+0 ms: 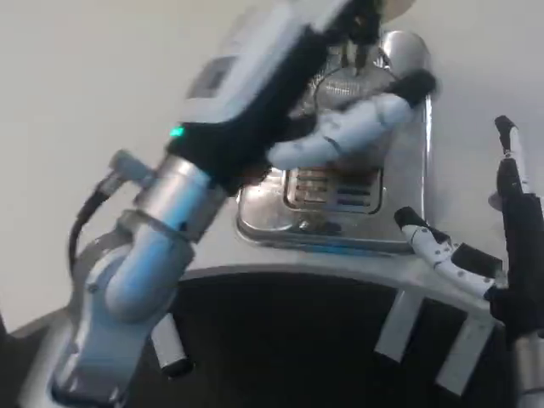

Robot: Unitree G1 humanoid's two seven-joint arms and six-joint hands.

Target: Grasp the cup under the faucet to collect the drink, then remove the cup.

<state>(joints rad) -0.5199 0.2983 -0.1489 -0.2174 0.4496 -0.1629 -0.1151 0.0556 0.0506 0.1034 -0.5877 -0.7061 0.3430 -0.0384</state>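
1. The left forearm [161,212] rose from the near left and reached far and to the right across the white tabletop [76,93].
2. The left hand [340,127] lay over a shiny metal drip tray [408,212] that stood far on the tabletop, right of centre.
3. The fingers [382,110] of the left hand pointed right, toward the far end of the tray. The picture was blurred, so whether they held anything could not be told.
4. A slotted grille [331,191] showed in the tray, just near the left hand.
5. A brownish patch [255,174] showed under the hand at its near left edge. Whether this was the cup could not be told; the cup could not be made out with certainty.
6. A dark fitting [361,25] stood at the far top edge, above the tray; its form was unclear.
7. The right hand [484,246] hung at the right edge, near and to the right of the tray and apart from it.
8. The right hand's fingers [429,242] were spread wide and held nothing.
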